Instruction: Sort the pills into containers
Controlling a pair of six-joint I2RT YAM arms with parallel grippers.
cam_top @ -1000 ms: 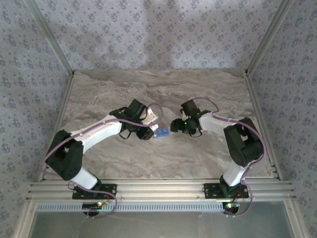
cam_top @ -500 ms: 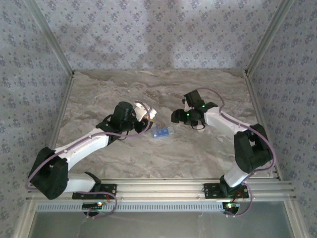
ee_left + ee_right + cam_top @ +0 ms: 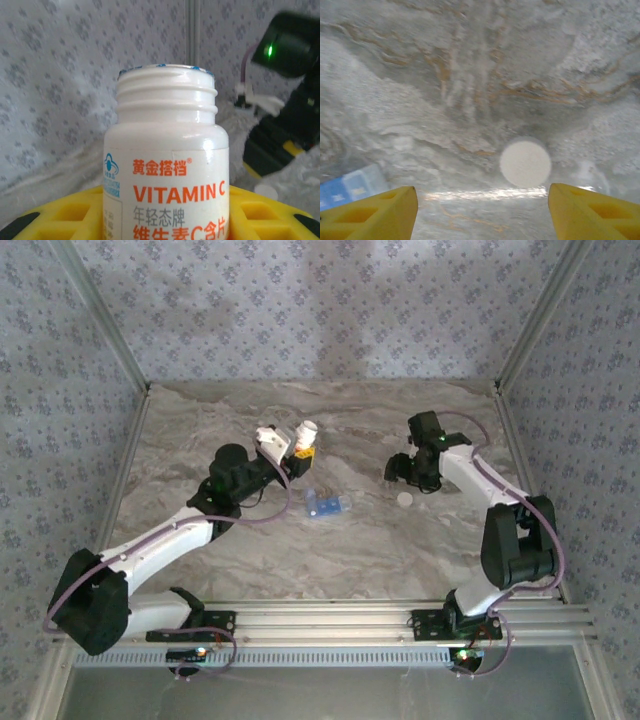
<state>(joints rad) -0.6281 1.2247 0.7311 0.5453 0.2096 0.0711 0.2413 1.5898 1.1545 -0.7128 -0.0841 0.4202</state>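
Left gripper (image 3: 301,448) is holding an uncapped Vitamin C bottle (image 3: 167,170) while the right one is hanging wide open.
Yellow fingers (image 3: 70,215) are clamping the bottle's lower body, on the far side of the translucent blue pill box (image 3: 323,506), which is lying near the middle of the worktop (image 3: 400,570), between the arms. The right gripper (image 3: 482,210) is hovering empty, jaws wide, just short of a round white cap (image 3: 525,163) lying toward the right edge.

White vitamin C bottle (image 3: 166,175) is sitting uncapped with bare threads showing, and a round white disc (image 3: 525,163) is lying flat on the marbled tabletop (image 3: 400,550).
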